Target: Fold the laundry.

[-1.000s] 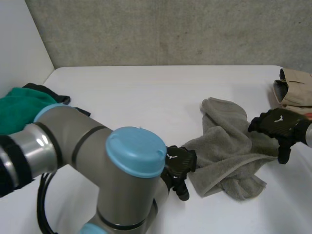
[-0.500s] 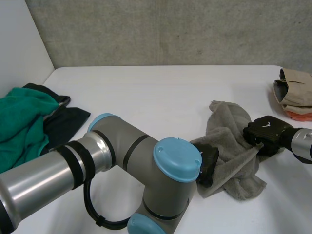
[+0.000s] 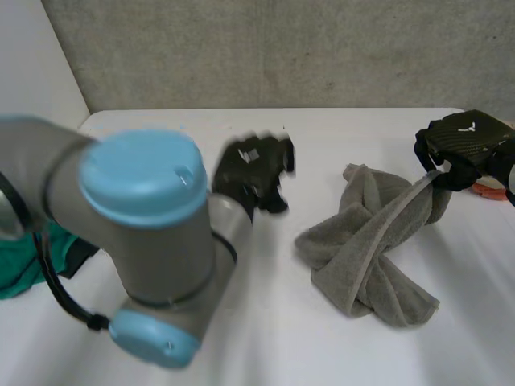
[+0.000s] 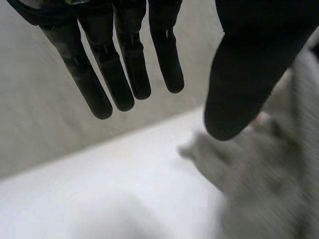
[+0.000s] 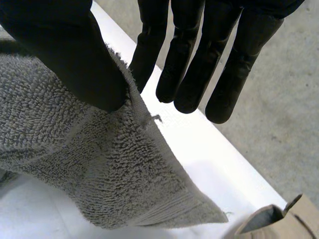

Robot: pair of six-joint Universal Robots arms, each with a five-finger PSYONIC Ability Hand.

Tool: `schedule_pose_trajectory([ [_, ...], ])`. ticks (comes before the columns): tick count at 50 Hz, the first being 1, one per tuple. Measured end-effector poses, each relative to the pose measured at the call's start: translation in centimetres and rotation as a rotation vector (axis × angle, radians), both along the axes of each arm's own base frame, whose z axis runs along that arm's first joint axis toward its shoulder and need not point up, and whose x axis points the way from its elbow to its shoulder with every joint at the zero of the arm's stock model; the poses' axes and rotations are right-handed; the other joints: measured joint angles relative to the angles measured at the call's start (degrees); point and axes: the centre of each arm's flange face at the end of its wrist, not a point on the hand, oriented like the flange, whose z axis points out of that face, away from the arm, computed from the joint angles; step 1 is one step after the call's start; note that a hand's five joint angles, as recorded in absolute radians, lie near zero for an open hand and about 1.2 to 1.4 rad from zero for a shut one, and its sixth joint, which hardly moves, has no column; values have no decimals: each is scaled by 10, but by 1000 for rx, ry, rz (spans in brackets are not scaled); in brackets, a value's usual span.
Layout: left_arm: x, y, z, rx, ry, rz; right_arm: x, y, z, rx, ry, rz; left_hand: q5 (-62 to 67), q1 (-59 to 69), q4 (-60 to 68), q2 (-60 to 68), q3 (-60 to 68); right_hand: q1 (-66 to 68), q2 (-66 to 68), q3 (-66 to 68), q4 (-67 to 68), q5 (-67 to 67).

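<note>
A crumpled grey towel (image 3: 366, 257) lies on the white table (image 3: 241, 338) right of the middle. My right hand (image 3: 463, 145) is raised at the back right, shut on one edge of the towel, which stretches up to it in a taut band. In the right wrist view the thumb (image 5: 65, 50) pinches the towel (image 5: 75, 149) near a corner against the fingers (image 5: 192, 59). My left hand (image 3: 253, 173) hovers above the table to the left of the towel. Its fingers (image 4: 124, 64) are straight and apart from the thumb, with nothing in them; the towel (image 4: 259, 189) lies beyond its thumb.
A green cloth (image 3: 20, 269) lies at the table's left edge, mostly behind my left arm (image 3: 145, 217). A folded beige cloth (image 5: 271, 224) and something orange (image 3: 488, 191) sit at the far right by my right hand. A grey wall (image 3: 282, 48) closes the back.
The left hand has let go of the towel and swung up and to the left. The right hand has shut on the towel's edge and lifted it toward the back right.
</note>
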Motion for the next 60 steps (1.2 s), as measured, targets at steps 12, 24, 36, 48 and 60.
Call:
schedule_pose_trajectory([
  [12, 0, 63, -68, 238, -90, -126, 2, -6, -17, 36, 55, -82, -1, 10, 1, 2, -1, 0, 0, 0, 0, 0],
  [24, -28, 55, -108, 279, -106, -128, 6, -1, -23, 58, 45, -71, -89, -74, -85, -82, -83, 0, 0, 0, 0, 0],
  [36, -54, 43, -121, 243, -68, -149, 4, 5, -38, 101, 44, -68, -83, -71, -81, -81, -82, 0, 0, 0, 0, 0],
  [48, -74, 34, -131, 188, -34, -162, 4, 12, -47, 128, 46, -49, 35, 59, 39, 43, 34, 0, 0, 0, 0, 8],
  [60, -58, 18, -64, 54, -8, -95, 3, 5, -34, 81, 44, -51, 250, 262, 282, 275, 265, 0, 0, 0, 0, 8],
])
